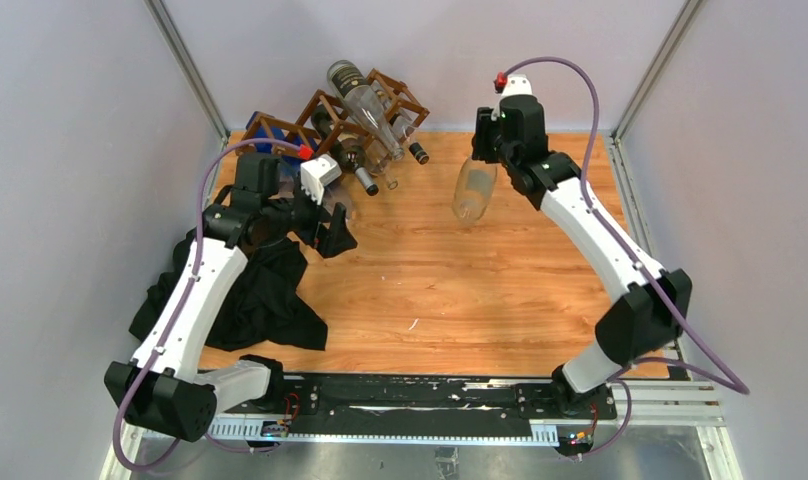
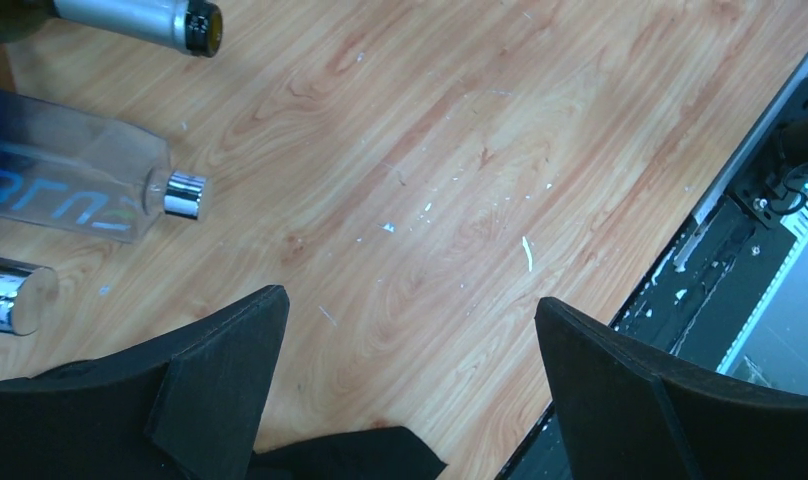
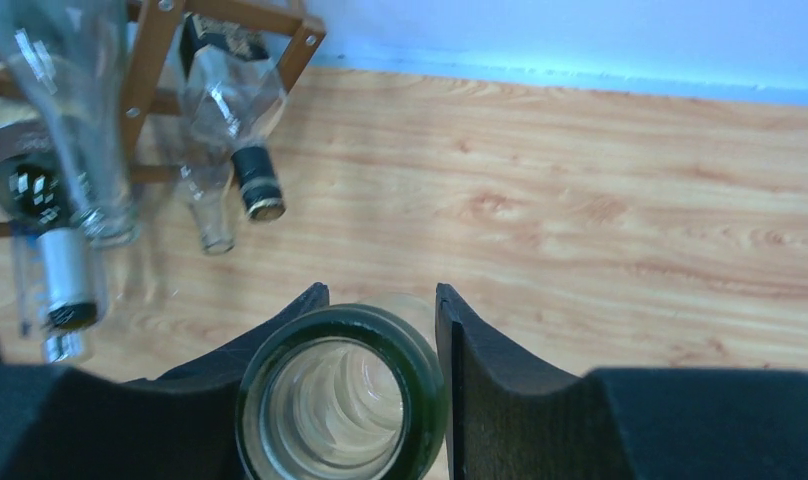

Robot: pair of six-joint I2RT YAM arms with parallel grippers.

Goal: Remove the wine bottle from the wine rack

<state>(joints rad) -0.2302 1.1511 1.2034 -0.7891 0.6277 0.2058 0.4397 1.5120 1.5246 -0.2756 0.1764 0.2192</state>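
Seeing just the mouth of the clear glass wine bottle (image 3: 340,405), we find right gripper (image 3: 380,297) clamped on it; left gripper (image 2: 410,312) gapes wide near black cloth (image 1: 265,295).

A black cloth (image 1: 270,300) lies crumpled on the wooden bench (image 1: 460,290) toward nine o'clock. Nearby, a flat clear bottle with blue lettering (image 2: 70,175) lies on its side. White flecks (image 2: 526,253) dot the wood.
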